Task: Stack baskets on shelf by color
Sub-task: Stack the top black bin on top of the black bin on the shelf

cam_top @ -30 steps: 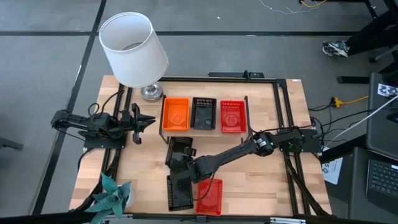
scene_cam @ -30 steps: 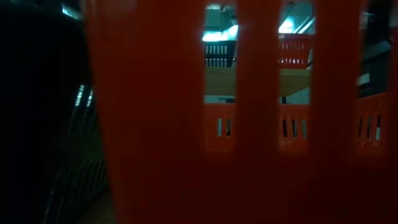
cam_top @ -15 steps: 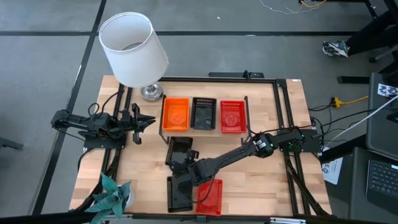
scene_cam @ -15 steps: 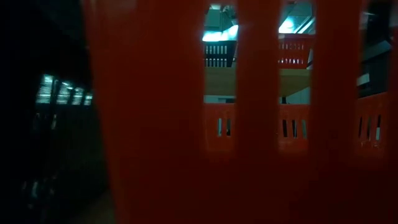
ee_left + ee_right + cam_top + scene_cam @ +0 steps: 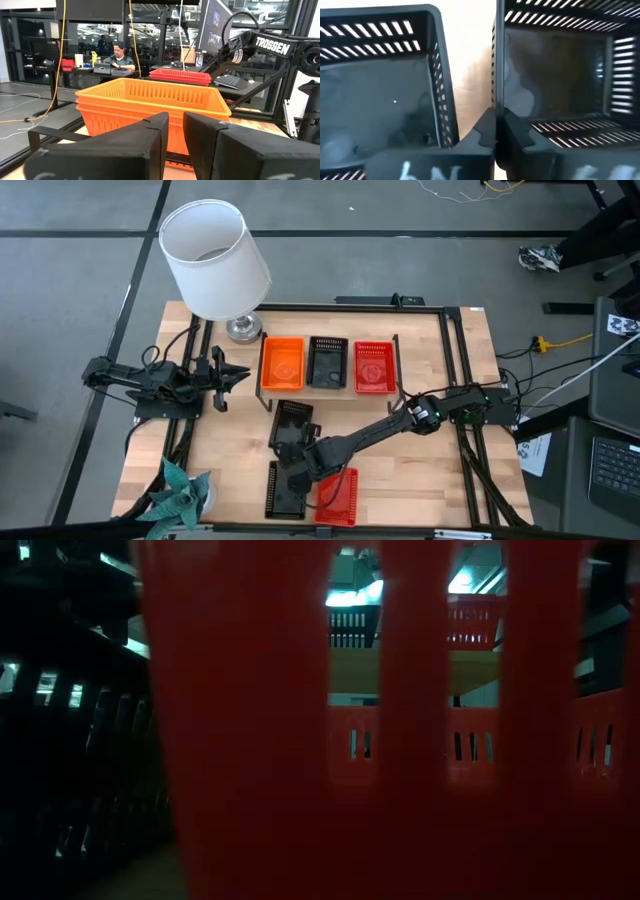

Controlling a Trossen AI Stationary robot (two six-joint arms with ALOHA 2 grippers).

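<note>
Left gripper (image 5: 240,374) sits parked at the table's left edge, fingers (image 5: 150,142) pinched together on nothing. The shelf (image 5: 347,392) holds orange (image 5: 282,364), black (image 5: 328,362) and red (image 5: 374,366) baskets in a row. In front, the right gripper (image 5: 292,463) is clamped on the wall of 1 loose black basket (image 5: 292,422), with another black basket (image 5: 283,492) and a red basket (image 5: 338,496) nearby.

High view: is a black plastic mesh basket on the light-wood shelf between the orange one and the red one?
Yes, the black plastic mesh basket sits mid-shelf.
</note>
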